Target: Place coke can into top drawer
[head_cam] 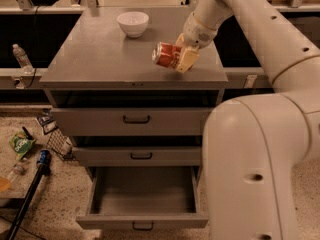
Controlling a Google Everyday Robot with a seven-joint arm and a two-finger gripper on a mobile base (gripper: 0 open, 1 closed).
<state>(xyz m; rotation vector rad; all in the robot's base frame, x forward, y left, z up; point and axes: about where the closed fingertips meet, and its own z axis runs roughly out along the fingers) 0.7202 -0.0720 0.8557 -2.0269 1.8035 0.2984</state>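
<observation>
My gripper [176, 58] is shut on the red coke can [164, 54] and holds it on its side in the air above the front right part of the grey cabinet top [95, 54]. The can's silver end faces left. The lowest grey drawer [142, 220], with a small black handle, is pulled open at the bottom of the cabinet and shows an empty inside. The two grey drawers above it are shut. My white arm fills the right side of the view.
A white bowl [132, 23] stands at the back of the cabinet top. A clear bottle [21, 57] stands on a ledge at the left. A green packet [20, 145], a black-and-blue pole [30, 189] and other litter lie on the speckled floor at the left.
</observation>
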